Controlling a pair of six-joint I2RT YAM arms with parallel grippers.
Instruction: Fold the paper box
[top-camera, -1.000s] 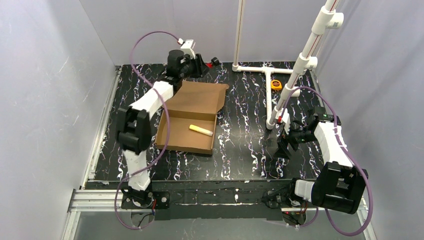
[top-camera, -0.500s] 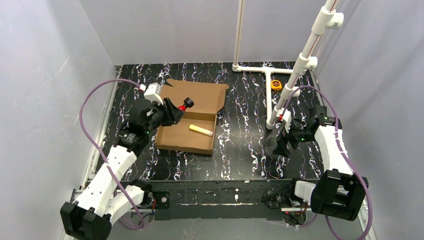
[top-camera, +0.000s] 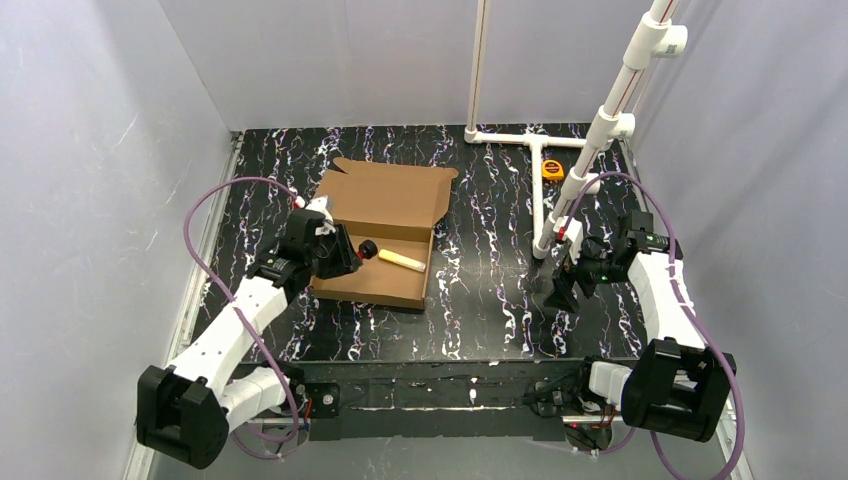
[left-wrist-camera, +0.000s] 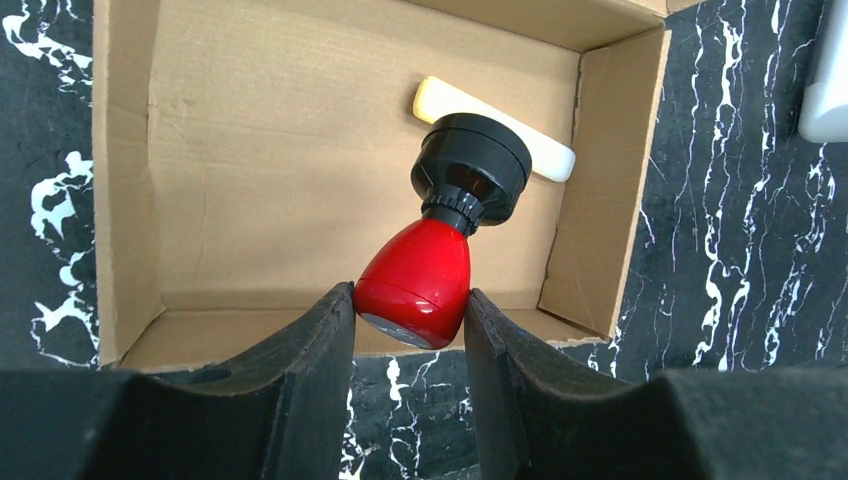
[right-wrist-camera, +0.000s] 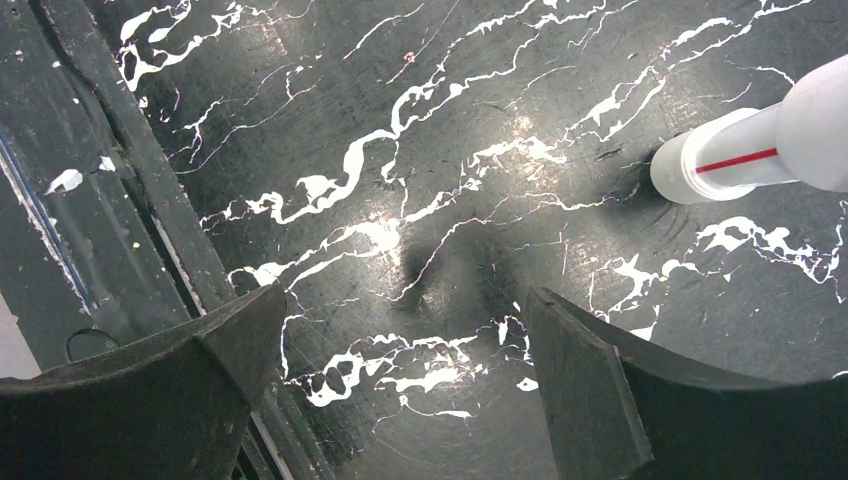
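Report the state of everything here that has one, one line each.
paper box: open, lid back, side walls up.
left gripper: shut on the red-and-black nozzle, over the box.
red-and-black nozzle: held, tilted, black end pointing into the box.
cream stick: lying loose inside the box.
right gripper: open, empty, above the table.

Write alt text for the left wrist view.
The left end effector grips a red, black-capped object over the open paper box. A cream stick lies inside; black marbled table surrounds the box.
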